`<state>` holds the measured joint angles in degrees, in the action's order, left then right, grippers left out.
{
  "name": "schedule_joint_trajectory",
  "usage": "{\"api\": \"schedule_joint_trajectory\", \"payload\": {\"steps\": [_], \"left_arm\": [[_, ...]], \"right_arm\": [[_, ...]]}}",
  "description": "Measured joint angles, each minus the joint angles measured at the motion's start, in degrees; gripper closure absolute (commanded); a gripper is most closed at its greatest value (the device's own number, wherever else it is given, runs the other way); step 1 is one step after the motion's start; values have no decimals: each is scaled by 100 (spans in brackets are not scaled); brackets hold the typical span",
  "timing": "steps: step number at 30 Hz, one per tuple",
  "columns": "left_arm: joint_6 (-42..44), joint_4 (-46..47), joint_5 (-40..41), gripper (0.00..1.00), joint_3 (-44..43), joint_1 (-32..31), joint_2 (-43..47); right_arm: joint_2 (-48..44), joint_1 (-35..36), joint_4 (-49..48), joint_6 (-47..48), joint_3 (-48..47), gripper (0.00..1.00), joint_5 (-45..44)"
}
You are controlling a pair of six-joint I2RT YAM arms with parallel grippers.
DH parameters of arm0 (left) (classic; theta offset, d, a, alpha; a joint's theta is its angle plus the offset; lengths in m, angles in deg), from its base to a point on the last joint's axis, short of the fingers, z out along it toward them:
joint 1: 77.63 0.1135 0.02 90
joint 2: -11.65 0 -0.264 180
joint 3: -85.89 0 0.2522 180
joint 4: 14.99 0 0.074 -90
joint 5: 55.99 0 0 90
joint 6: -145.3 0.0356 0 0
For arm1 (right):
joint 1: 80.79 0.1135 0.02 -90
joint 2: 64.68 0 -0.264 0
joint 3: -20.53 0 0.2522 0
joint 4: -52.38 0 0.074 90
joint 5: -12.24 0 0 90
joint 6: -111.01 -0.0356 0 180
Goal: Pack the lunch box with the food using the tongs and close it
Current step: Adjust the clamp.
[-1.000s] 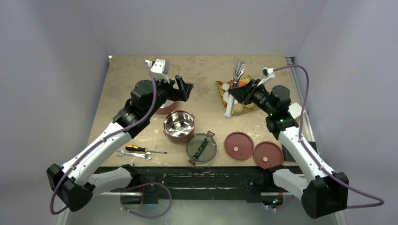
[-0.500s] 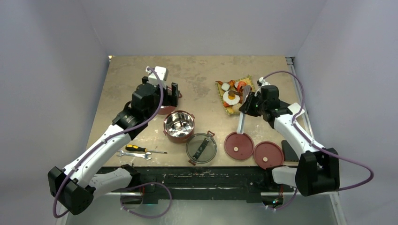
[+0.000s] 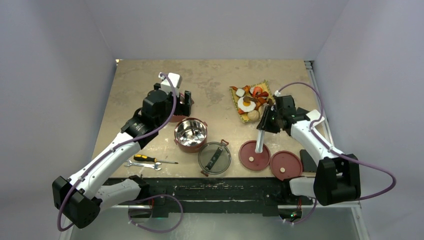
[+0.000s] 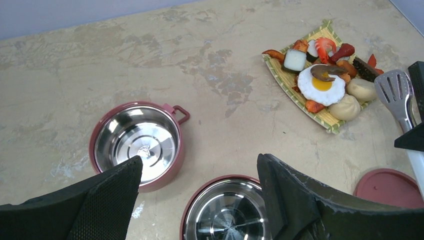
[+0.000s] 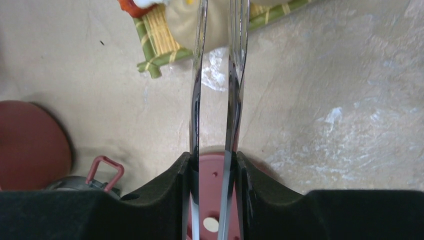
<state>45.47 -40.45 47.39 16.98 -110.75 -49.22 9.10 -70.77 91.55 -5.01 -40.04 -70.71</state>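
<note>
Now holds the tongs (image 3: pixel 259 141) loosely between the right fingers (image 5: pixel 170 200) (both thin silver arms standing apart). Hangs one end over a flat red lid (image 3: pixel 248 159), with the other end next to the food (image 3: pixel 248 104) on the yellow mat (image 4: pixel 285 80). Spreads the left fingers (image 4: pixel 107 200) wide apart, gripping nothing, above two red bowls (image 4: pixel 136 145) with shiny insides. Has the dark top lid (image 3: pixel 215 158) lying flat on the worktop (image 3: pixel 220 75), just beside one bowl.

Two dusty-red steel bowls (image 3: pixel 190 147); two flat red disc lids (image 3: pixel 249 159); one dark see-through lid (image 3: pixel 215 158); one silver metal tongs (image 3: pixel 259 140); one silver wrench (image 3: pixel 142 164); one orange-handled screwdriver (image 3: pixel 145 158).
</note>
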Motion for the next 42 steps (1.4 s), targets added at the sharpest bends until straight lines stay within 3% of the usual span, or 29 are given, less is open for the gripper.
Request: {"api": "schedule_joint_trajectory", "payload": {"steps": [10, 20, 28, 42], "left_arm": [[-4, -4, -173, 16, 0, 2, -11], [-7, -24, -258, 16, 0, 2, -11], [-4, -39, -271, 16, 0, 2, -33], [-7, -44, -275, 16, 0, 2, -118]], "right_arm": [[17, 177, 717, 17, -201, 56, 50], [730, 586, 686, 17, -560, 51, 208], [835, 802, 774, 17, -785, 47, -260], [861, 835, 780, 22, -675, 51, -479]]}}
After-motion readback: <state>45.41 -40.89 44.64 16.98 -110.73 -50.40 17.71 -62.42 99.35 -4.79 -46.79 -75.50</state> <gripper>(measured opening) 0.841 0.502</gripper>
